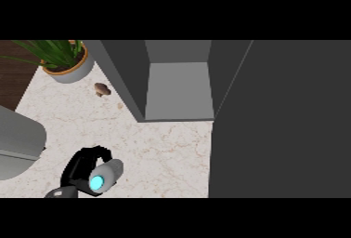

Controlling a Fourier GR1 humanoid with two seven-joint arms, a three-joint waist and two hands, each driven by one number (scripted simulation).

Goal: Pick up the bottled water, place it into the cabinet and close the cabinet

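Though cabinet [179,90] open, bottle [105,177] (gripped) outside

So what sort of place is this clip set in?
Probably a home kitchen: a pale marble-look counter, a dark grey cabinet standing open on it, and a potted plant in the corner. The left robot hand grips bottled water.

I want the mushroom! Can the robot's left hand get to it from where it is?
Probably not right now: the left hand is curled round the bottled water, so it's busy, though only bare counter lies between it and the mushroom.
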